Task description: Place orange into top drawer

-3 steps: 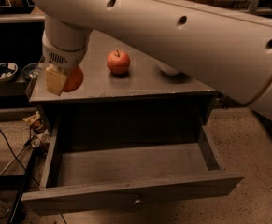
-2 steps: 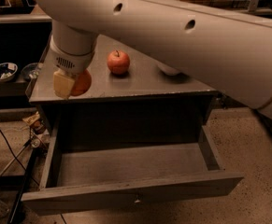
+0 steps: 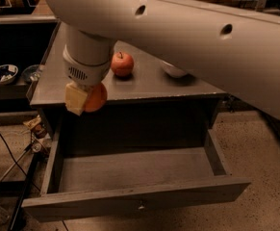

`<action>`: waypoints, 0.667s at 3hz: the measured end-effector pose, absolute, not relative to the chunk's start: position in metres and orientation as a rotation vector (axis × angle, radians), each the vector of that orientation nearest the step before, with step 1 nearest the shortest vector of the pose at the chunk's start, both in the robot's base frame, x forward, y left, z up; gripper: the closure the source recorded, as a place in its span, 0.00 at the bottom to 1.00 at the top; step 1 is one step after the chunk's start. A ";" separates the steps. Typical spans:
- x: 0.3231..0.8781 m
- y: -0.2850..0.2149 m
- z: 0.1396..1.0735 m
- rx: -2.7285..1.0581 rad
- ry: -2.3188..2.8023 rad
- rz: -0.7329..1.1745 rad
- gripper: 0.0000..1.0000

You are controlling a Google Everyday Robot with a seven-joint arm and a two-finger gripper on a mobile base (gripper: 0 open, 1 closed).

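My gripper (image 3: 85,99) hangs from the big white arm at the left, over the tabletop's front edge and the back left of the open top drawer (image 3: 134,174). It is shut on the orange (image 3: 96,97), a round orange fruit held between the pale finger pads (image 3: 75,99). The drawer is pulled out wide below, grey wood with a small metal pull (image 3: 140,207) on its front panel; its inside holds nothing that I can see.
A red apple (image 3: 122,64) with a dark stem stands on the grey tabletop (image 3: 144,83). A white bowl (image 3: 174,70) sits to its right, partly hidden by the arm. A dish (image 3: 2,74) and cables (image 3: 5,150) lie at the left.
The gripper has carried the orange to the right and forward, from over the tabletop's left part to its front edge above the drawer.
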State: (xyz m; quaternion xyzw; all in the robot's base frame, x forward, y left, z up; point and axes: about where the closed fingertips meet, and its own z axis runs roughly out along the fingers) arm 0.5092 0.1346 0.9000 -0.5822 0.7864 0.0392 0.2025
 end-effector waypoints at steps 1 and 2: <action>0.509 0.135 0.900 -1.625 2.195 0.110 1.00; 0.503 0.131 0.875 -1.621 2.219 0.155 1.00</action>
